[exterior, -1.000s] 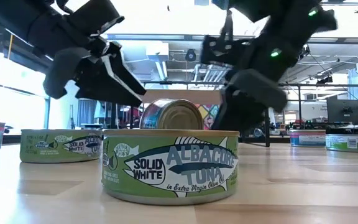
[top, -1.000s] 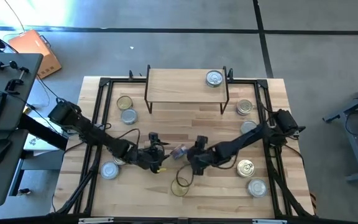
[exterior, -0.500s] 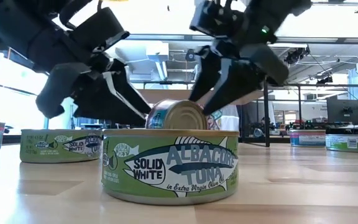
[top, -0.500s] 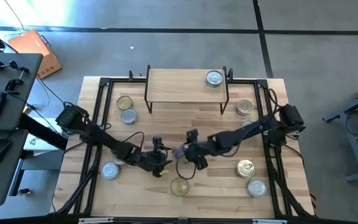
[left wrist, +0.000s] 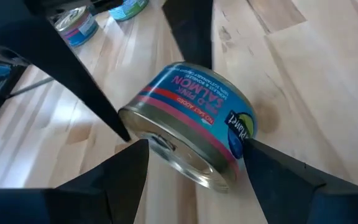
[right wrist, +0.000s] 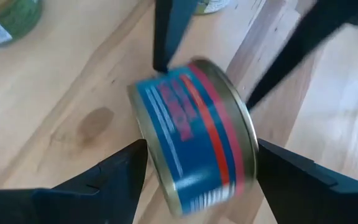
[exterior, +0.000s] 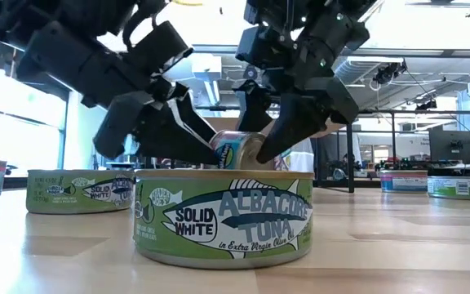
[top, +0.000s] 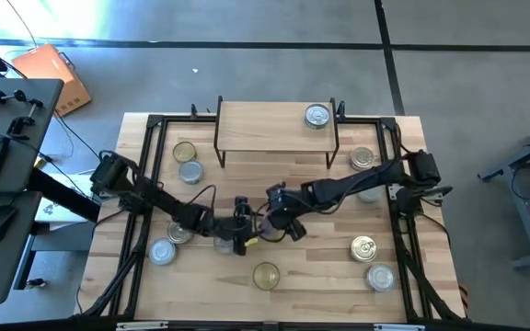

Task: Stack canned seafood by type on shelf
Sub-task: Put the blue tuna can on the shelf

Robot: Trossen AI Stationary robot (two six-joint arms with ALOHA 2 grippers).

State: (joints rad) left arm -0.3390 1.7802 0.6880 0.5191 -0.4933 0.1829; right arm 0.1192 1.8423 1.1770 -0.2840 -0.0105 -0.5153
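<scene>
Tuna tin (exterior: 223,217), green-labelled, sits nearest the low camera on the desk (top: 320,276), with its gold top (top: 266,274) facing up. Just behind it, a blue salmon tin (left wrist: 188,121) is tilted on edge, seemingly clear of the desk, and both arms meet around it. The left gripper (top: 240,226) comes at that blue tin from one side, its jaws spread wide with a fingertip (left wrist: 129,163) at each end of the tin; whether they actually press it cannot be told. The right gripper (top: 275,213) reaches the same tin from the opposite side, jaws also spread wide around it, one fingertip (right wrist: 129,163) beside each rim, and real contact is again unclear.

Left of the tuna tin lies a silver-topped tin (top: 162,252), with another (top: 179,233) partly under the left arm. Right of the tuna tin sit a gold-topped tin (top: 363,247) and a silver one (top: 380,276).

Farther back from the tuna tin stands the shelf (top: 265,124), a pale board on black wire legs, carrying a single silver tin (top: 316,115) near its right end. Two tins (top: 187,161) rest on the desk by the shelf's left legs, and a ring-pull tin (top: 362,159) by its right legs.
</scene>
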